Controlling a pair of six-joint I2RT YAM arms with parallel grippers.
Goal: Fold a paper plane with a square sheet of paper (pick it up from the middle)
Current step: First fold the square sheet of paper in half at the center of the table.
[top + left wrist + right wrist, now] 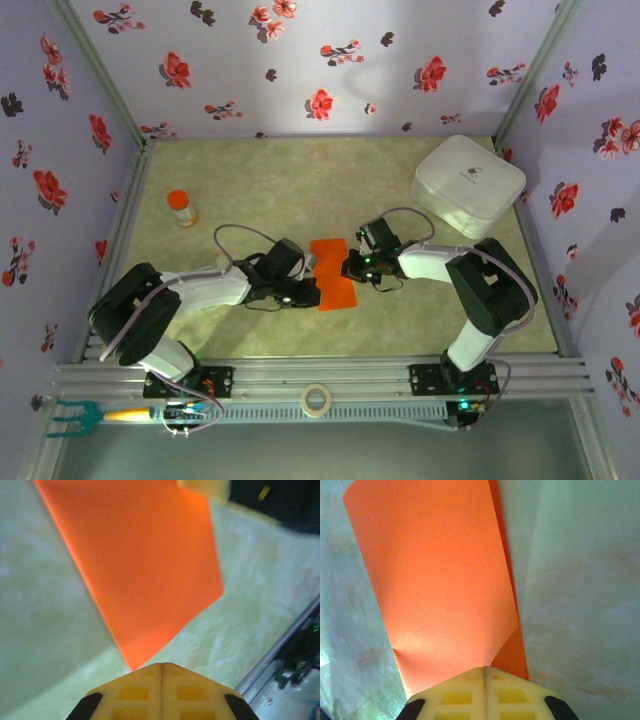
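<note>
The square sheet of paper [336, 292] is bright orange-red and lies doubled over into a rectangle at the middle of the table. My left gripper [311, 291] sits at its left edge. In the left wrist view the left gripper [162, 665] is shut, its tip just beside a corner of the paper [145, 565], with nothing seen between the fingers. My right gripper [350, 268] is at the paper's right edge. In the right wrist view it [485, 669] is shut on the upper layer of the paper [435, 580], which puckers toward the tip above the lower layer.
A white case [468, 185] stands at the back right. A small orange-capped bottle [181, 208] stands at the back left. A tape roll [317, 400] lies on the front rail. Flowered walls close in the table on three sides.
</note>
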